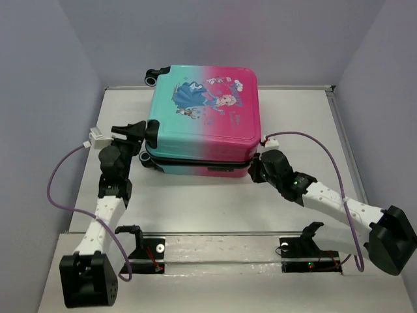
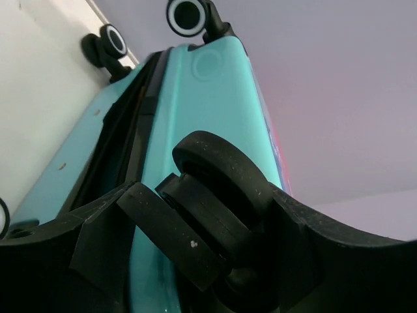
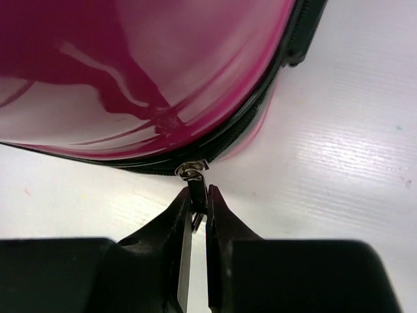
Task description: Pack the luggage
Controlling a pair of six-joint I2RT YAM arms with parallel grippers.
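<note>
Luggage (image 1: 203,117) lying flat, white tabletop (image 1: 195,202) — lilac walls (image 1: 260,32) around

Laid flat on table (image 1: 215,202), rear centre: luggage (image 1: 205,117), wheels (image 1: 154,73) along its left end, zipper seam running along its near side. At near-left corner, reaching in from left-front, fingers either side of corner wheel (image 2: 221,189) and touching it: left gripper (image 1: 142,134). At near-right corner, low over tabletop, reaching in from right-front, tips pinched on zipper pull (image 3: 193,172) hanging from seam: right gripper (image 3: 199,203).
</note>
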